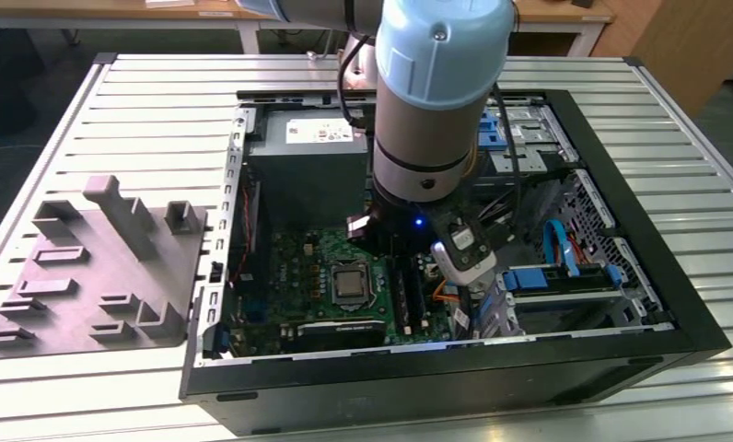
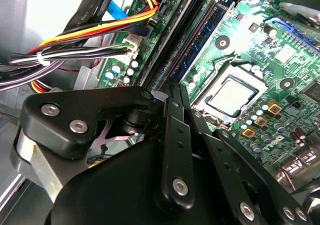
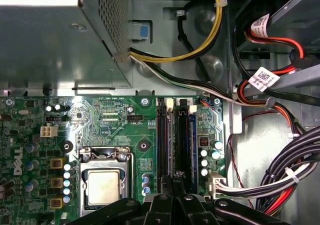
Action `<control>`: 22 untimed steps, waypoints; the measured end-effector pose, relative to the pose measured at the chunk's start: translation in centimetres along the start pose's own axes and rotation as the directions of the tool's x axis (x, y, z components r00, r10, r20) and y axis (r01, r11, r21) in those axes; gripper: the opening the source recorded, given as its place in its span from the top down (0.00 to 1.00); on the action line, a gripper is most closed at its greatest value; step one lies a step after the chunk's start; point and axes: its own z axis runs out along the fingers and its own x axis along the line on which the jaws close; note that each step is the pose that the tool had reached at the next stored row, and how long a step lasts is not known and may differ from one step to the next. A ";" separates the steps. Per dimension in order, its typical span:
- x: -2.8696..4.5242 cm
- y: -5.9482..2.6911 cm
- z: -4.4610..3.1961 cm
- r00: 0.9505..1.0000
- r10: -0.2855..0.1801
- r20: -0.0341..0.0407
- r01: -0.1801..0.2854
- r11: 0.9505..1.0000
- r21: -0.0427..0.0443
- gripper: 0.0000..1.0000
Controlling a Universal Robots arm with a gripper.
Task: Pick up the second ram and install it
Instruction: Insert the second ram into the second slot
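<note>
Slatted counter (image 1: 157, 101) carries open PC case (image 1: 661, 304), arm (image 1: 435, 101) reaching down inside over green motherboard (image 3: 115, 120), claw (image 3: 175, 181) with fingers pinched together right above the memory slots (image 3: 176, 140), second ram (image 3: 172, 140) apparently standing in a slot under the fingertips.

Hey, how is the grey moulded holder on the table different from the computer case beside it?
The grey holder is pale and low, with blocky posts; the computer case is black and taller-walled. The holder sits at the exterior view's left, apart from the arm; the case is open, with the arm reaching in over its motherboard. Both rest on the slatted table.
</note>
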 end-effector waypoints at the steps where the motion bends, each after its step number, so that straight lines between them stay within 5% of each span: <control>1: 0.00 -0.01 0.03 1.000 0.000 0.000 0.000 1.000 0.000 0.89; 22: 0.02 -0.02 0.44 1.000 0.000 0.000 0.000 1.000 0.000 0.89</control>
